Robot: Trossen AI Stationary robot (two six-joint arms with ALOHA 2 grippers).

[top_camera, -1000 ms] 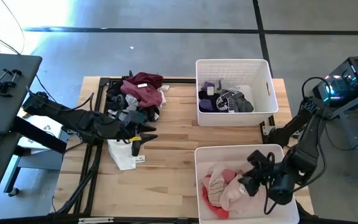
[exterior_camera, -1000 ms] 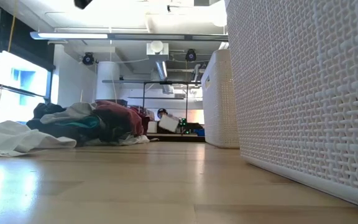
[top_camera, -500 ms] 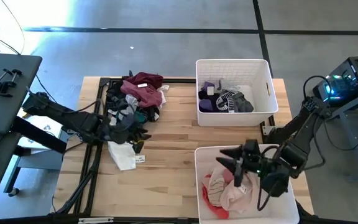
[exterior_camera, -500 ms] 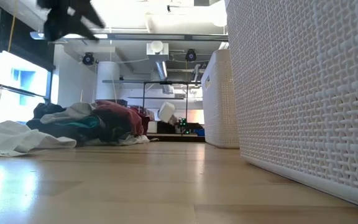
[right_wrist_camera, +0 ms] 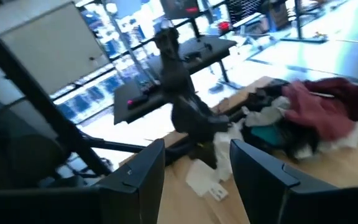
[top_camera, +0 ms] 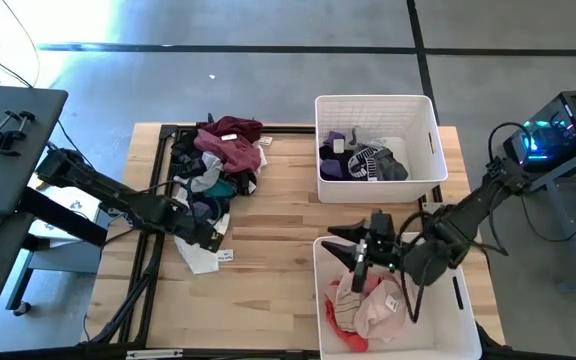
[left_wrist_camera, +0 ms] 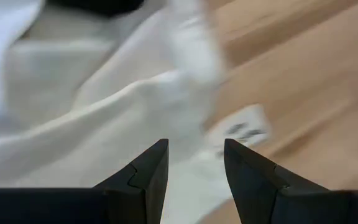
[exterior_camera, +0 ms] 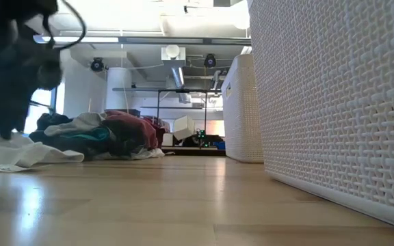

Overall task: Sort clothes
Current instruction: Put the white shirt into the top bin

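The clothes lie in a maroon, black, teal and white pile (top_camera: pixel 218 160) at the table's far left. A single white garment (top_camera: pixel 200 258) with a tag (left_wrist_camera: pixel 241 127) lies flat just nearer. My left gripper (top_camera: pixel 208 240) points down over this garment (left_wrist_camera: pixel 104 106), fingers open (left_wrist_camera: pixel 194 162). My right gripper (top_camera: pixel 353 250) hovers level over the near bin's (top_camera: pixel 468 320) far left corner. It is open (right_wrist_camera: pixel 197 155), holds nothing, and faces the pile (right_wrist_camera: pixel 303 115). My left gripper points down at the white garment's middle (left_wrist_camera: pixel 166 118) with its fingers apart. I cannot tell whether the tips touch the cloth.
The far bin (top_camera: pixel 428 140) holds dark and striped garments, and the near bin holds pink and red ones (top_camera: pixel 363 305). In the low view both bins (exterior_camera: pixel 334 102) wall off the right side. Bare wood (top_camera: pixel 278 225) lies between the pile and the bins. A black frame (top_camera: pixel 158 200) runs along the table's left.
My left gripper has sunk toward the white garment, tipping from near level to pointing down and rolling. My right gripper has risen from the near bin, swung toward the table's left and tipped up to level. The pink garment stays in the bin.
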